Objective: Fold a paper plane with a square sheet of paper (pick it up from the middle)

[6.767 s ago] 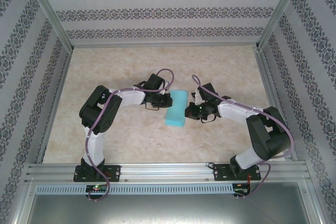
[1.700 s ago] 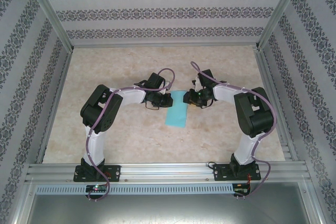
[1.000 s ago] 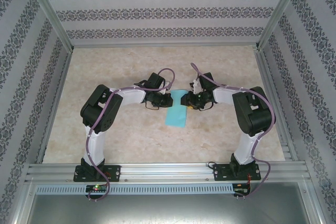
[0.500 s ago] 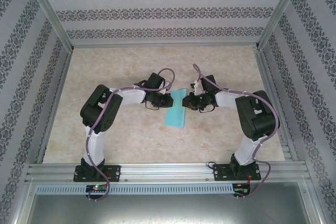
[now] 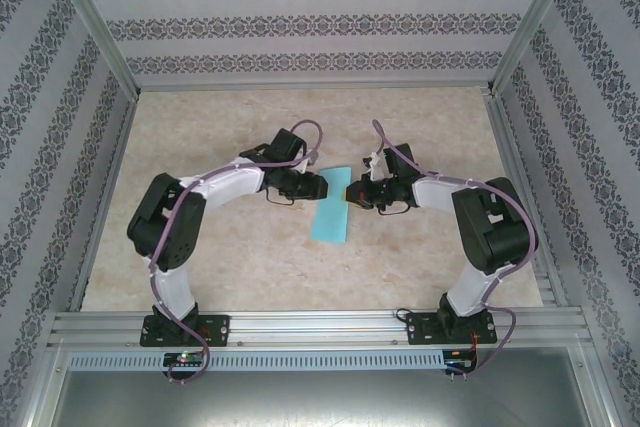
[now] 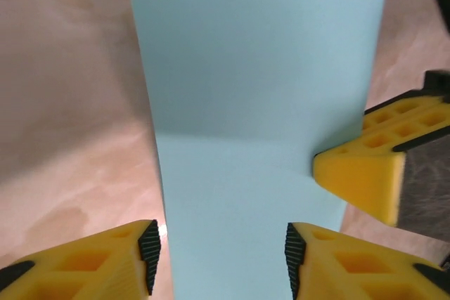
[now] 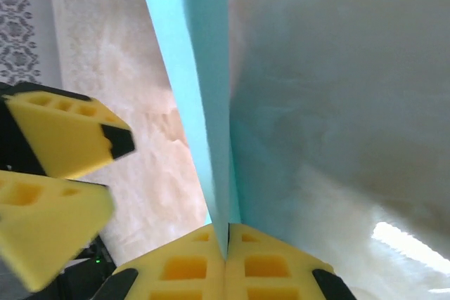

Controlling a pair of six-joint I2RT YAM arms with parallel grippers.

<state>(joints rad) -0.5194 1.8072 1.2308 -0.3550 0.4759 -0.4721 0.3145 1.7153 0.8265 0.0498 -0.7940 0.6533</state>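
Observation:
The square sheet of paper (image 5: 332,212) is turquoise and folded into a narrow rectangle, lying slanted at the middle of the table. My right gripper (image 5: 352,193) is shut on its right long edge; in the right wrist view the paper (image 7: 207,89) rises edge-on from between my closed yellow fingertips (image 7: 226,244). My left gripper (image 5: 319,185) hovers over the far left part of the sheet, open. In the left wrist view its pads (image 6: 149,254) stand apart above the paper (image 6: 260,103), gripping nothing. A shadow's edge crosses the sheet there. A paper plane is out of view.
The beige marbled table (image 5: 220,257) is ringed by an aluminium frame (image 5: 300,325) and patterned walls. The right gripper's yellow fingers (image 6: 365,180) sit close beside my left jaws, and the left gripper's fingers (image 7: 60,138) are near the right wrist.
My left gripper has opened and let go of the sheet, and its elbow has swung left. My right gripper has shut on the sheet's right edge.

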